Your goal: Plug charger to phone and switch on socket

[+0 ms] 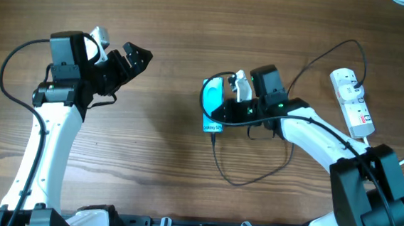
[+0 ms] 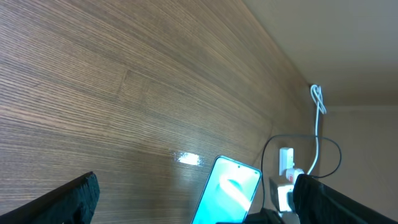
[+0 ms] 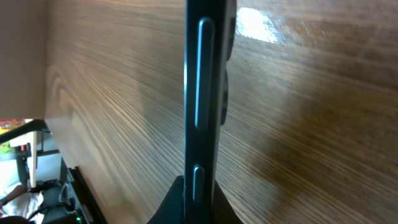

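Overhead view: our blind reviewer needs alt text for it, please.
The right gripper grips the teal-screened phone at mid-table, with the thin black charger looping from the phone's near end to the white socket at the right. The left gripper hangs open, well apart, over the wooden table.

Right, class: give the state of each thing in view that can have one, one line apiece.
left gripper: open, empty.
right gripper: shut on the teal-screened rectangular smartphone.
smartphone: screen lit.
thin black charger cable: one end at the smartphone's lower edge, seating unclear.
white oblong power strip: switch position too small to tell.
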`<action>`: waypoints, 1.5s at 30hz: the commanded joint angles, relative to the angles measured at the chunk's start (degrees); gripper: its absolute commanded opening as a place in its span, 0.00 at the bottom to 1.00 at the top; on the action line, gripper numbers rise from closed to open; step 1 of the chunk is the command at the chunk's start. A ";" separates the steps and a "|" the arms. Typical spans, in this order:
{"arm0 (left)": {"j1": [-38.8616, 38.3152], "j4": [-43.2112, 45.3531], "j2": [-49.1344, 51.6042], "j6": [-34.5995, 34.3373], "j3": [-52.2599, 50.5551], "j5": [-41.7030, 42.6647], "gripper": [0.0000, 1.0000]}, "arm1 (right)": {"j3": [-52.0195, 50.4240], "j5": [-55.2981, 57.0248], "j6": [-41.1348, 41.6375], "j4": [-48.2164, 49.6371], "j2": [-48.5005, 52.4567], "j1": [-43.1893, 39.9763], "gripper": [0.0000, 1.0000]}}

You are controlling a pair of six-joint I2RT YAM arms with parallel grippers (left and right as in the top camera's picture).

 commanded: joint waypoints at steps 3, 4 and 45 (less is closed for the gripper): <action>0.26 0.13 -0.22 1.33 -0.04 -0.81 1.00 | -5.16 3.74 -1.14 5.11 -0.02 0.09 0.04; 0.26 0.13 -0.22 1.33 -0.04 -0.81 1.00 | -6.32 3.74 -1.14 6.88 -0.02 0.09 0.04; 0.26 0.13 -0.22 1.33 -0.04 -0.81 1.00 | -9.18 7.19 4.94 11.26 1.22 0.13 0.04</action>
